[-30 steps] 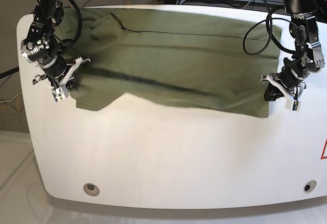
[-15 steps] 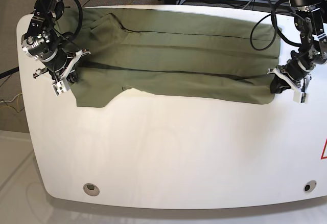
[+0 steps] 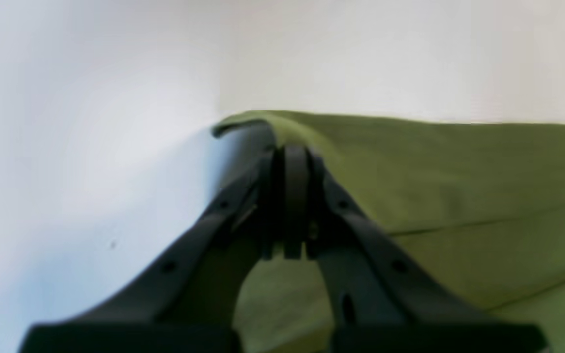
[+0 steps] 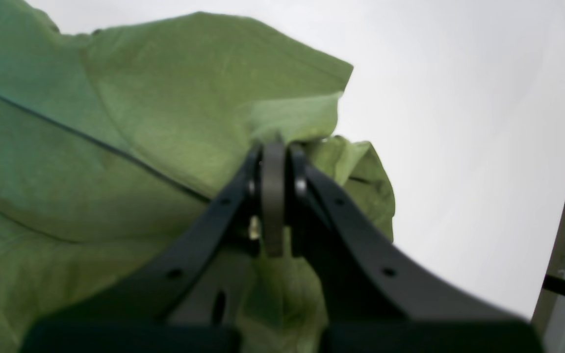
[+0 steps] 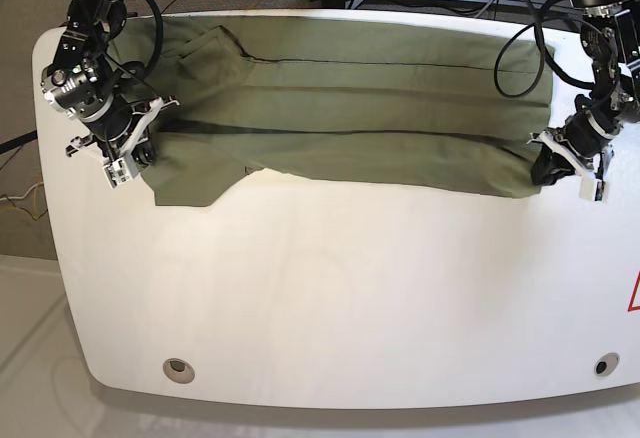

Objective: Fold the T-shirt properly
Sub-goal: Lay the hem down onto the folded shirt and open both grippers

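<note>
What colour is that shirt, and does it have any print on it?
The T-shirt is plain olive green with no print visible, clearest in the base view.

The T-shirt (image 5: 350, 118) is plain olive green, the table (image 5: 330, 298) white, and both grippers' fingers (image 3: 243, 206) black.

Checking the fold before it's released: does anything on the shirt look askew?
Yes. The T-shirt near edge is uneven: beside the right claw a sleeve flap juts toward the table front, breaking the straight fold.
</note>
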Controlling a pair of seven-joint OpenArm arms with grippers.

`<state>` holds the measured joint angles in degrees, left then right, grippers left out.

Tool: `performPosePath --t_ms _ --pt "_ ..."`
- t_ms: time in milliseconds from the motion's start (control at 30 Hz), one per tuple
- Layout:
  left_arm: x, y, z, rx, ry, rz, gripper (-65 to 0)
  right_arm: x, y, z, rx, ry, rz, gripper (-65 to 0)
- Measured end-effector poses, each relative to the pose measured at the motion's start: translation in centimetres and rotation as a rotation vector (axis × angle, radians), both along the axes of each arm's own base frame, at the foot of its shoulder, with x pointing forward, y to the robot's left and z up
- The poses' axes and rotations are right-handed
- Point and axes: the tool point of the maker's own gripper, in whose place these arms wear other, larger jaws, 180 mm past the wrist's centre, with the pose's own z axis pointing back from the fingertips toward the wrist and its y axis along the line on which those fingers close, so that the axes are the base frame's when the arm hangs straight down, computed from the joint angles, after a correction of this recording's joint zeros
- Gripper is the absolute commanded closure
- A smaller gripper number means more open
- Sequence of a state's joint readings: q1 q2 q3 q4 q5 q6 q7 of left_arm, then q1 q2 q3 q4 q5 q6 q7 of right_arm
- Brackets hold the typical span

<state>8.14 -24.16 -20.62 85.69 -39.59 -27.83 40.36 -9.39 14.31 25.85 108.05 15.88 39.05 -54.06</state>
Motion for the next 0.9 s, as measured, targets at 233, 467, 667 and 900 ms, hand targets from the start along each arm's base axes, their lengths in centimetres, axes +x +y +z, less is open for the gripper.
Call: performPosePath --t_ms 233,467,667,900 --pt "-1.0 0.8 1.1 0.032 -0.017 0.005 0.0 -0.2 -0.1 -0.2 -0.001 0.006 0.001 0.0" --pt "-2.2 0.6 0.9 0.061 -0.004 -0.009 0.0 -1.7 -0.1 -1.2 -0.006 0.045 0.01 0.0" --pt "-3.6 0.3 0.4 0.061 0.018 -0.014 0.0 -3.1 0.0 -2.0 0.008 0.071 0.006 0.0" --pt "-5.4 0.6 -0.4 0.081 0.06 -0.014 0.0 -4.6 -0.1 -3.0 0.004 0.117 0.001 0.0"
